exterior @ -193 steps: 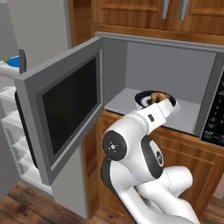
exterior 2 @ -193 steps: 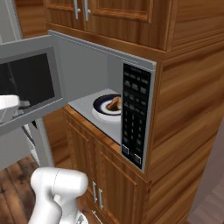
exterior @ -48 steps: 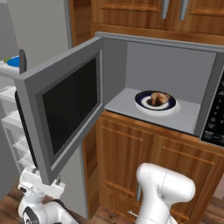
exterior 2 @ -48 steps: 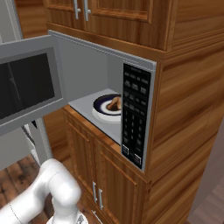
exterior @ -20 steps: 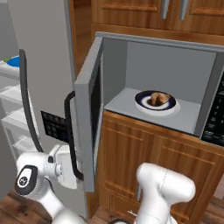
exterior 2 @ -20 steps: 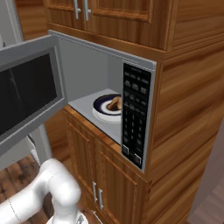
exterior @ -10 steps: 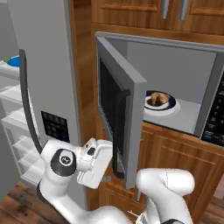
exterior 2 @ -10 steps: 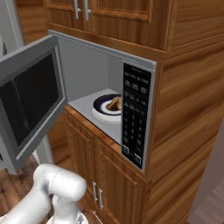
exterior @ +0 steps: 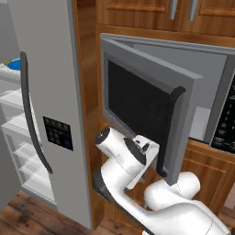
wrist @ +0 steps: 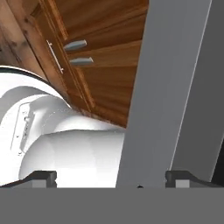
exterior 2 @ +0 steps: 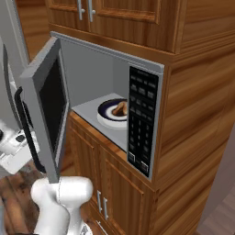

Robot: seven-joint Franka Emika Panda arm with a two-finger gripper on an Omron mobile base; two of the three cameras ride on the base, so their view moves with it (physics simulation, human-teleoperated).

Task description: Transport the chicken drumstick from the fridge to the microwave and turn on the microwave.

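The chicken drumstick (exterior 2: 121, 108) lies on a round blue plate (exterior 2: 106, 114) inside the microwave (exterior 2: 141, 120). The microwave door (exterior: 137, 106) stands about half shut, black window facing out, dark bar handle (exterior: 169, 131) at its free edge. My arm's white wrist (exterior: 137, 153) presses against the door's lower outer side. In the hand view the gripper (wrist: 111, 178) is open, its fingertips (wrist: 41, 177) set wide apart, with the grey door edge (wrist: 162, 87) running up between them. The fridge (exterior: 46, 92) stands on the left.
The fridge's white shelves (exterior: 16, 137) show past its door, a blue item (exterior: 16, 64) on the top one. Wooden cabinets (exterior 2: 119, 18) sit above the microwave, and cabinet doors (exterior 2: 119, 193) with small handles below. The keypad (exterior: 227, 120) is on the microwave's right.
The microwave door has swung from wide open to about half shut. My arm has moved right along with it, staying against the door's outer face. The drumstick and plate have not moved.
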